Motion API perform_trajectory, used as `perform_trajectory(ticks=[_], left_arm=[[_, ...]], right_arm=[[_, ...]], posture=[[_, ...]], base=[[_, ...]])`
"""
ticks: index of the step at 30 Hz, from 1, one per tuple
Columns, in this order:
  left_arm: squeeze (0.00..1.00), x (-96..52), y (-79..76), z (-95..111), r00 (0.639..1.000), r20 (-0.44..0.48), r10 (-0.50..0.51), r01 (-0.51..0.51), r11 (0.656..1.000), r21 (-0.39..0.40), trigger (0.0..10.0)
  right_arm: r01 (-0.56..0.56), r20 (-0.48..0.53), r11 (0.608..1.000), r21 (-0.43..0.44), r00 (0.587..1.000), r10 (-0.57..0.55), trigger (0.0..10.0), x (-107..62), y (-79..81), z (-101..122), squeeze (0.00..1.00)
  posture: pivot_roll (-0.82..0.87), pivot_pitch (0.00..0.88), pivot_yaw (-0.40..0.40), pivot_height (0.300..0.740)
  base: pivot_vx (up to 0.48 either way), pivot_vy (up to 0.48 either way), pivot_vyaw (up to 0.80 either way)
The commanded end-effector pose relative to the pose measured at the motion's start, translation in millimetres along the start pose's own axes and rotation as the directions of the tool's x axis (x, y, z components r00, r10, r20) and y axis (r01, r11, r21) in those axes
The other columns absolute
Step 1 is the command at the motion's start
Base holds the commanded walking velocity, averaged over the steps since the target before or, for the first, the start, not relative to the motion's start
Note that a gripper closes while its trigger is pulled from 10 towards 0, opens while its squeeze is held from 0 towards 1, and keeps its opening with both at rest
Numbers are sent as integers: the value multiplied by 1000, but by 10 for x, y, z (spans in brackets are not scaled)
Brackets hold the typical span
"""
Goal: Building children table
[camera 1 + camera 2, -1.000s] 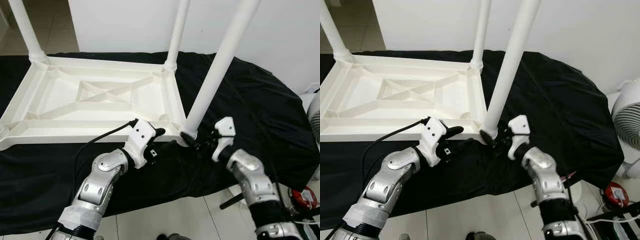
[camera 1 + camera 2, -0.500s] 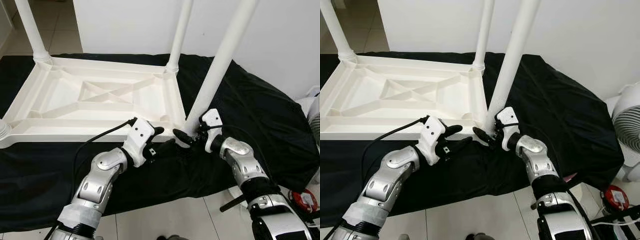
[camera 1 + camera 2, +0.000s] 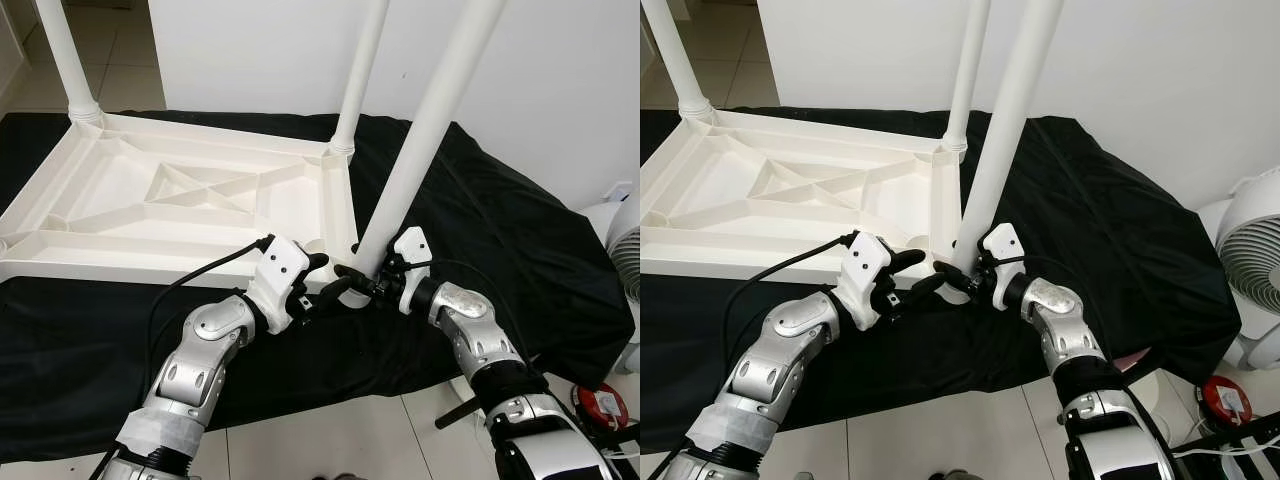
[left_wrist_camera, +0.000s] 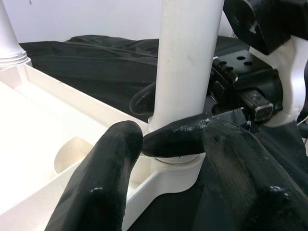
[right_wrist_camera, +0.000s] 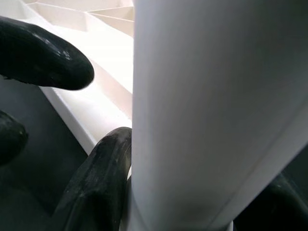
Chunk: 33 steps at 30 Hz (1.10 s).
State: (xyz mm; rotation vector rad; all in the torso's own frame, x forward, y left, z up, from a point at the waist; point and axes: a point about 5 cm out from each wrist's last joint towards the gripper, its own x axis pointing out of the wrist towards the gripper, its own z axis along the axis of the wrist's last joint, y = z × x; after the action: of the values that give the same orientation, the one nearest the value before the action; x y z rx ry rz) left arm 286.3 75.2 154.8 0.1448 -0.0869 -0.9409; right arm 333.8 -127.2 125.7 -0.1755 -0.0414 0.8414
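A white plastic table (image 3: 190, 205) lies upside down on a black cloth (image 3: 520, 230). Two far legs (image 3: 358, 80) stand upright in its corners. At the near right corner a long white leg (image 3: 425, 140) leans slightly to the right. My right gripper (image 3: 358, 272) is shut on the base of this leg, with one finger (image 5: 98, 178) on each side of it. My left gripper (image 3: 930, 268) is open just in front of that same corner socket (image 4: 173, 168). Its fingers (image 4: 108, 178) hold nothing and nearly touch the right gripper's front finger.
A white wall rises close behind the table. A white fan (image 3: 1252, 270) stands on the tiled floor at the right, with a small red object (image 3: 1225, 400) near it. The cloth's front edge hangs over the floor by my arms.
My right gripper has moved left from beside the leg and closed around its base. The left gripper stays open, slightly nearer the corner. The camera has shifted a little.
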Motion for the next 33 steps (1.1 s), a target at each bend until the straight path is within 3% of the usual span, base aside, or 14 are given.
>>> perform_trajectory(ticks=[1,5,9,12,13,14,15,16,18,21,24,28,29,33], left_arm=[[0,24,27,10,998,1,59,-59,998,4,10000],[0,29,23,11,999,-2,50,-50,999,3,10000],[0,24,1,-1,999,-8,37,-37,999,-2,10000],[0,22,-11,-6,1000,-10,30,-30,1000,-6,10000],[0,22,-11,-6,1000,-10,30,-30,1000,-6,10000],[0,24,-18,-11,1000,-11,28,-28,1000,-7,10000],[0,24,-18,-11,1000,-11,28,-28,1000,-7,10000],[0,32,-32,-13,1000,-12,23,-23,1000,-12,10000],[0,35,-37,-11,1000,-11,21,-21,1000,-14,10000],[0,37,-38,-11,1000,-11,20,-21,1000,-14,10000],[0,45,-38,-13,1000,-13,21,-21,1000,-10,10000],[0,45,-38,-9,1000,-12,22,-22,1000,-10,10000],[0,40,-33,-10,1000,-12,26,-26,1000,-11,10000],[0,30,-29,-12,999,-12,33,-33,999,-12,10000]], right_arm=[[50,-122,999,-15,991,-52,10000,-50,55,-219,0],[208,-133,978,-6,969,-207,10000,-74,-28,-235,0],[405,-124,914,36,909,-398,10000,-136,-109,-231,0],[552,-116,828,99,832,-542,10000,-177,-114,-273,0],[552,-116,828,99,832,-542,10000,-177,-114,-273,0],[612,-124,783,107,790,-601,10000,-190,-95,-315,0],[612,-124,783,107,790,-601,10000,-190,-95,-315,0],[715,-140,687,132,699,-701,10000,-167,14,-378,0],[744,-136,652,147,668,-732,10000,-137,75,-374,0],[752,-123,641,156,658,-743,10000,-79,155,-340,0],[710,-86,688,153,703,-706,10000,103,352,-222,0],[710,-79,690,140,703,-707,10000,60,298,-212,0],[707,-70,687,167,704,-707,10000,42,285,-207,1000],[677,-18,705,211,724,-690,10000,12,290,-165,1000]], posture=[[85,39,-104,740],[78,46,-97,740],[70,60,-85,740],[61,67,-81,740],[61,67,-81,740],[61,70,-81,740],[61,70,-81,740],[60,73,-79,740],[60,74,-78,740],[60,74,-78,740],[58,74,-80,740],[61,74,-87,740],[63,75,-89,740],[69,76,-92,740]], base=[[0,0,0],[0,0,0],[0,0,0],[0,0,0],[0,0,0],[0,0,0],[0,0,0],[0,0,0],[0,0,0],[0,0,0],[0,0,0],[0,0,0],[0,0,0],[0,0,0]])
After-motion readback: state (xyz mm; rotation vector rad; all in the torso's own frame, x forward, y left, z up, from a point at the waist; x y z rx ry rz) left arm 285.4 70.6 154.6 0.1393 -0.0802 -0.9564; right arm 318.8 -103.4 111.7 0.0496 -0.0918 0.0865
